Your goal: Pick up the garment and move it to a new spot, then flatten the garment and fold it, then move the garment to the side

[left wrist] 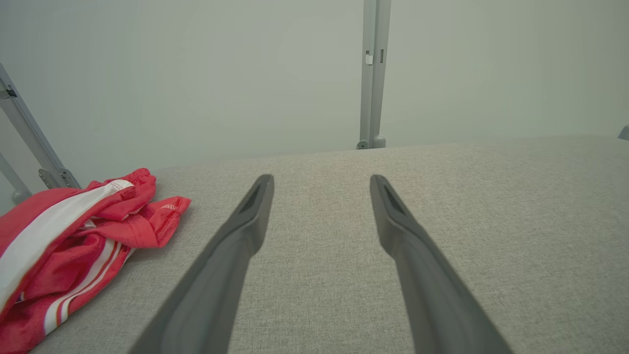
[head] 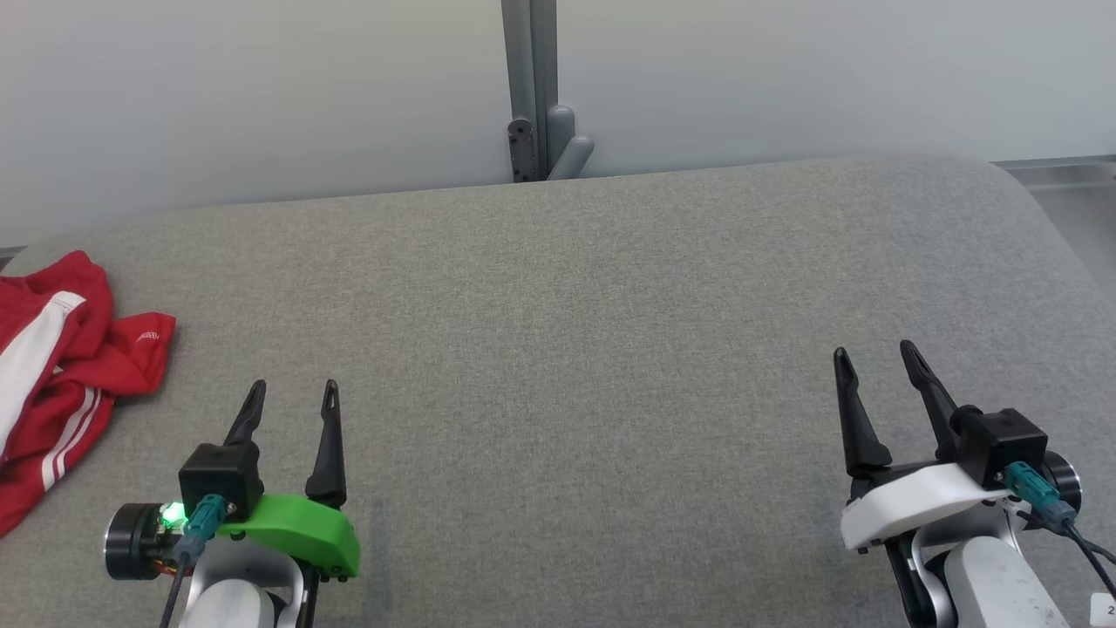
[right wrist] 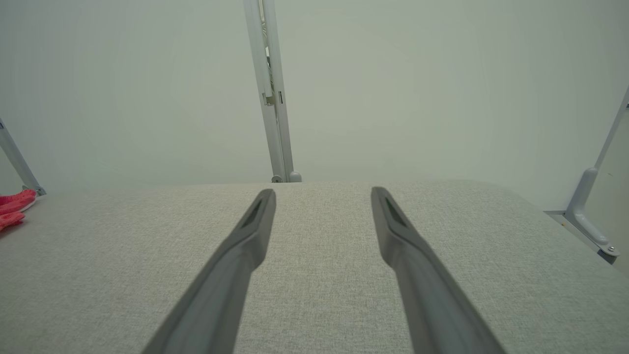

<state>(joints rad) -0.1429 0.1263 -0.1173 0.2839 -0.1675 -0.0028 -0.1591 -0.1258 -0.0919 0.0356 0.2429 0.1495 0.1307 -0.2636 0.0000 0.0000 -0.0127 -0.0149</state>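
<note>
The garment (head: 61, 375) is red with white stripes and lies crumpled at the far left edge of the grey fabric table (head: 575, 331). In the left wrist view the garment (left wrist: 73, 246) sits left of the fingers, apart from them. A sliver of the garment (right wrist: 14, 205) shows at the left edge of the right wrist view. My left gripper (head: 293, 392) stands open at the lower left, a short way right of the cloth, holding nothing. Far from the cloth, at the lower right, my right gripper (head: 872, 353) is open with nothing between its fingers.
A pale wall runs behind the table, with a grey metal post (head: 532, 87) at the middle of the back edge. Metal brackets (right wrist: 589, 221) stand off the table's right end. The table's corners are rounded.
</note>
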